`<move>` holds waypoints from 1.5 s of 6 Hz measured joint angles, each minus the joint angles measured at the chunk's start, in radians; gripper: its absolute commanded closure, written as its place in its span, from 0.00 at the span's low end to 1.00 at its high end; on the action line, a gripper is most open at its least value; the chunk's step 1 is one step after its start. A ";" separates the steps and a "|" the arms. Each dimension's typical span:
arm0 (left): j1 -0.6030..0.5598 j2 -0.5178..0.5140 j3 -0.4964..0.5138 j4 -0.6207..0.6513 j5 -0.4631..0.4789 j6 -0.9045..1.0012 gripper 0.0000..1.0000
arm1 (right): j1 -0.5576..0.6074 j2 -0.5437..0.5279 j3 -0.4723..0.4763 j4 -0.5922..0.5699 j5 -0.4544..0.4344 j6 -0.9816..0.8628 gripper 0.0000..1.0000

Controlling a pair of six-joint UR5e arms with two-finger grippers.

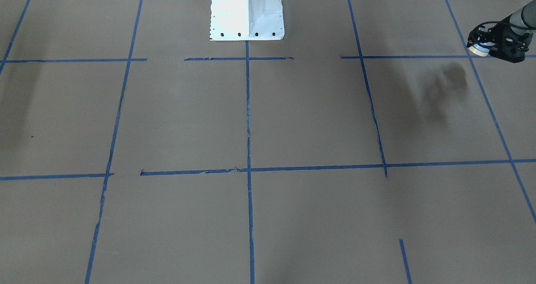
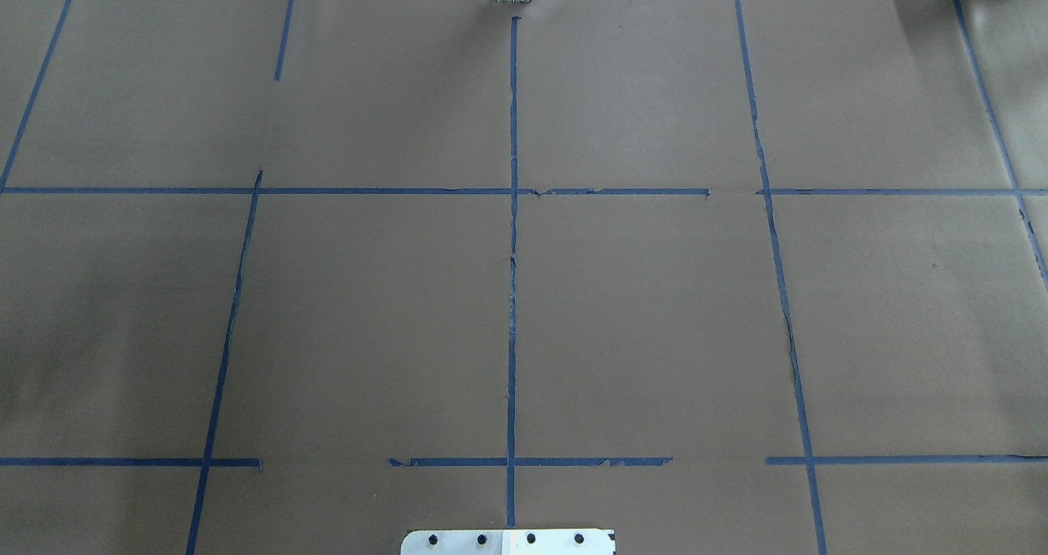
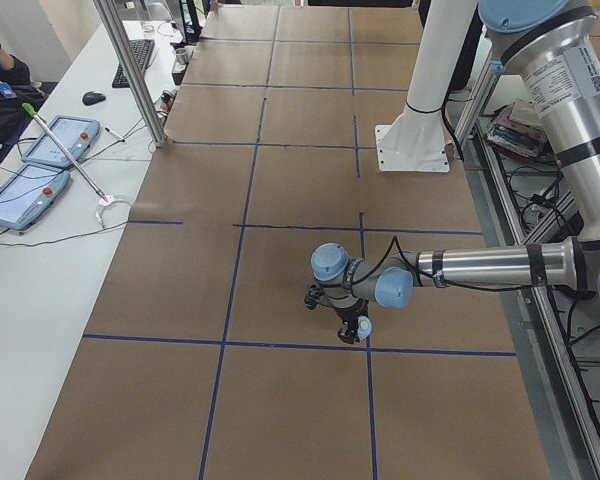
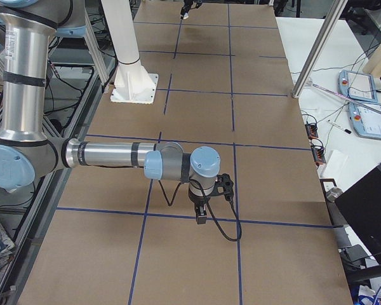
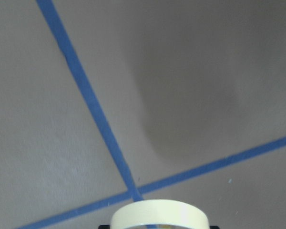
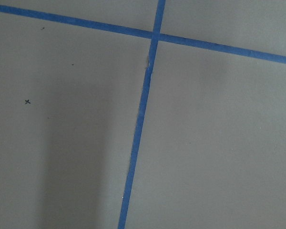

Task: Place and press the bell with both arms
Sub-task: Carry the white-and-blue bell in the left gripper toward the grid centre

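The bell (image 1: 478, 49), light blue with a cream base ring, sits sideways in my left gripper (image 1: 485, 44) at the far right edge of the front-facing view. The gripper is shut on it and holds it above the brown table; their shadow falls below. In the exterior left view the left gripper (image 3: 348, 318) hangs over a tape crossing with the bell (image 3: 365, 326) at its tip. The bell's cream ring (image 5: 159, 215) fills the bottom of the left wrist view. My right gripper (image 4: 202, 210) shows only in the exterior right view, low over the table; I cannot tell if it is open.
The white bolted pedestal (image 1: 247, 11) stands at the robot's side of the table. Blue tape lines (image 2: 512, 293) divide the brown surface into squares. A side bench with tablets (image 3: 40, 160) and a metal post (image 3: 140, 80) runs along the far edge.
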 measured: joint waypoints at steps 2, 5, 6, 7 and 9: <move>-0.013 -0.155 0.002 0.012 0.001 -0.167 0.96 | 0.000 -0.032 -0.005 0.101 0.014 0.013 0.00; 0.016 -0.484 0.006 0.200 0.039 -0.375 0.96 | -0.002 -0.036 -0.018 0.115 0.025 0.020 0.00; 0.068 -0.583 0.014 0.235 0.048 -0.479 0.96 | -0.003 -0.035 -0.029 0.117 0.025 0.020 0.00; 0.139 -0.688 0.037 0.263 0.051 -0.600 0.96 | -0.004 -0.033 -0.035 0.117 0.025 0.020 0.00; 0.268 -0.949 0.187 0.289 0.091 -0.855 0.96 | -0.005 -0.032 -0.037 0.117 0.026 0.020 0.00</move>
